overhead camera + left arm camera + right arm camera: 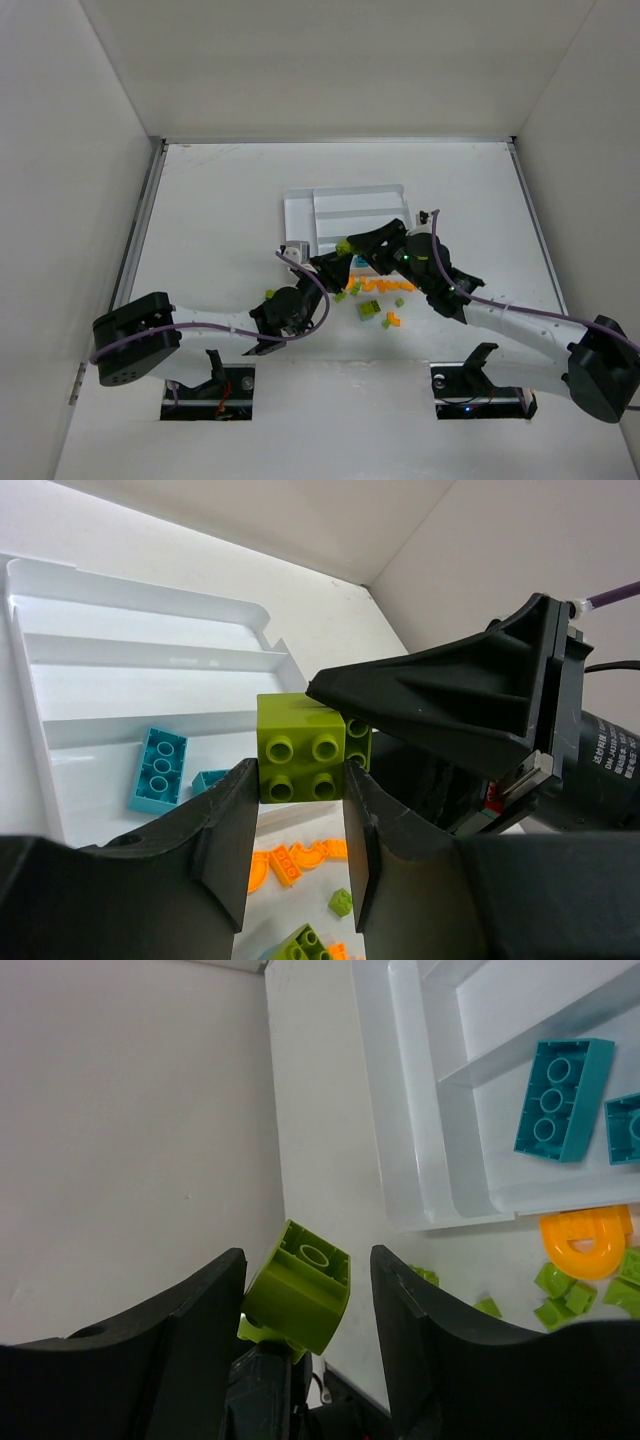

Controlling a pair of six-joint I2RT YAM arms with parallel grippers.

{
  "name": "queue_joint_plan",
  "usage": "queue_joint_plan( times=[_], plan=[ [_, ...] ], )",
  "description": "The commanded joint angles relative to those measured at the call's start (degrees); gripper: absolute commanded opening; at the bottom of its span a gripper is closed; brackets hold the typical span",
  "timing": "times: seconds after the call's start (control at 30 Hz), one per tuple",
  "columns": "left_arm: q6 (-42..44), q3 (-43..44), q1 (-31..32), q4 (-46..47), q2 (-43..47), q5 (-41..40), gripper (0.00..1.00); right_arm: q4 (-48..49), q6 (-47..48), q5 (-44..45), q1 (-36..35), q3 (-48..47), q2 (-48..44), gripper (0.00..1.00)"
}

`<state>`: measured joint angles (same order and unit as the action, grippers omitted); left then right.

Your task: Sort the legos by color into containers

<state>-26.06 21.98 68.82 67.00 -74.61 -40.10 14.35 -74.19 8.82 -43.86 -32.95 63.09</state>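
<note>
My left gripper [300, 776] is shut on a lime green lego [300, 750], held above the table at the white tray's [140, 650] near corner. My right gripper [308, 1260] stands open around that same lime lego [300, 1295]: its left finger is close against the lego and a gap shows on the right. From above, both grippers meet at the lime lego [345, 246], the left gripper [335, 262] below it and the right gripper [362, 243] beside it. Two teal legos [160, 770] lie in the tray's nearest long section.
Loose orange legos [385, 286] and lime legos [370, 310] lie on the table just in front of the tray [340, 200]. An orange arch piece [585, 1240] sits by the tray's edge. White walls enclose the table on three sides.
</note>
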Motion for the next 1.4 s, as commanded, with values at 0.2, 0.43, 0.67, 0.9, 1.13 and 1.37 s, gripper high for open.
queue_joint_plan(
  times=[0.2,0.43,0.67,0.9,1.13,1.37],
  plan=[
    [-0.2,1.0,0.1,3.8,-1.1,0.4,0.11,3.3,-3.0,-0.1,-0.5,-1.8,0.6,0.41],
    [0.1,0.4,0.2,4.2,0.8,0.4,0.1,3.0,-3.6,3.0,-0.5,-0.5,-0.9,0.24],
    [1.5,-1.4,-1.5,3.0,8.2,0.5,0.1,3.1,-3.4,2.8,1.0,1.2,-1.4,0.23],
    [1.2,-1.9,-0.8,1.2,10.8,0.7,0.1,3.6,-2.6,1.2,3.4,1.2,-0.4,0.24],
    [0.6,-0.8,-3.7,-3.6,11.2,0.9,0.12,1.4,4.7,1.0,7.7,-3.2,5.2,0.24],
    [-1.5,1.8,-7.8,-9.9,8.7,3.5,0.14,1.0,11.3,-0.9,12.0,-10.8,18.2,0.25]
  ],
)
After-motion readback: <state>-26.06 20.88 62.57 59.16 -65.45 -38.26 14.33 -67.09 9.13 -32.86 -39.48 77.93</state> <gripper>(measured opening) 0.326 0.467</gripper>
